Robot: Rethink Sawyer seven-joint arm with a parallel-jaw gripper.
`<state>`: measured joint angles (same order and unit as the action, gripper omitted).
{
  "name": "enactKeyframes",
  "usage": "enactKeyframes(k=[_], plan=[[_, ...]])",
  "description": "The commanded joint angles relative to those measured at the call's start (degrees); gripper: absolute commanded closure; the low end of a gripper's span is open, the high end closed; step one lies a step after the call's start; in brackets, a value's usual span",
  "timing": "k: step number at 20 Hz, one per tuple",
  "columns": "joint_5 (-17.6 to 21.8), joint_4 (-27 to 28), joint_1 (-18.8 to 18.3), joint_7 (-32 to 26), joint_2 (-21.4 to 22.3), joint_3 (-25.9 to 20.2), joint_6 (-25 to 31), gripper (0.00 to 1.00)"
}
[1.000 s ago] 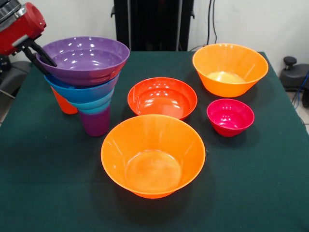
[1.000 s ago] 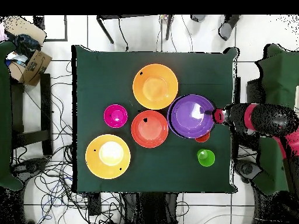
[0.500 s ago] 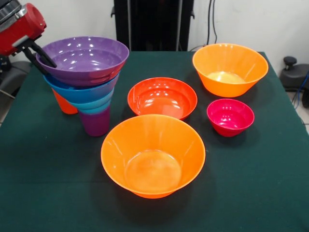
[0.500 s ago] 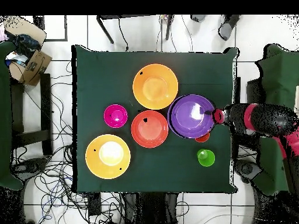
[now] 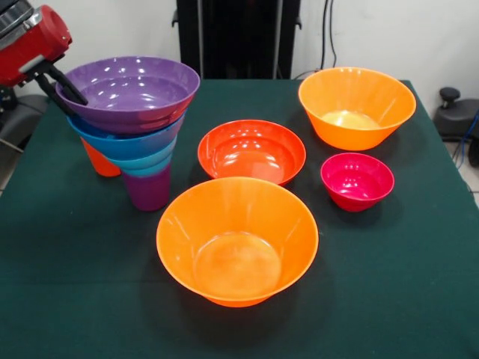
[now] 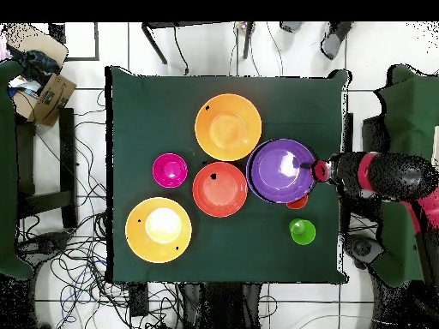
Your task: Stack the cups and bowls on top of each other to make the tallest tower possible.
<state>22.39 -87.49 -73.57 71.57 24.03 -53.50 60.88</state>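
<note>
Dark green tablecloth (image 5: pixel 389 284) bears the tower (image 5: pixel 142 142); black gripper (image 5: pixel 61 84) fingers pinch its top glossy purple plastic bowl's (image 5: pixel 131 91) rim; that bowl holds nothing

Purple cup (image 5: pixel 147 191) carries teal, blue and purple bowls (image 5: pixel 129 91); four bowls (image 5: pixel 238 239) sit loose nearby.

A green-clothed table (image 5: pixel 419 299) carries the tower (image 5: pixel 138 127), loose bowls (image 5: pixel 237 239) and two cups (image 6: pixel 302 231).

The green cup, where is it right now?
In the overhead view, the green cup stands alone just below the orange cup and the tower.
</note>
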Motion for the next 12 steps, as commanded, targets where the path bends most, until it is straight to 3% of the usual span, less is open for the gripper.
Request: enactKeyframes(k=[1,6,7,12], plan=[[4.0,2.2,3.8,-8.5,-4.3,3.4,-0.4,1.0],[4.3,1.9,3.5,-8.5,-4.2,3.4,-1.1,1.0],[4.4,1.8,3.5,-8.5,-4.2,3.5,-1.1,0.0],[5.2,1.5,3.8,-7.5,-3.2,3.9,-1.8,0.0]])
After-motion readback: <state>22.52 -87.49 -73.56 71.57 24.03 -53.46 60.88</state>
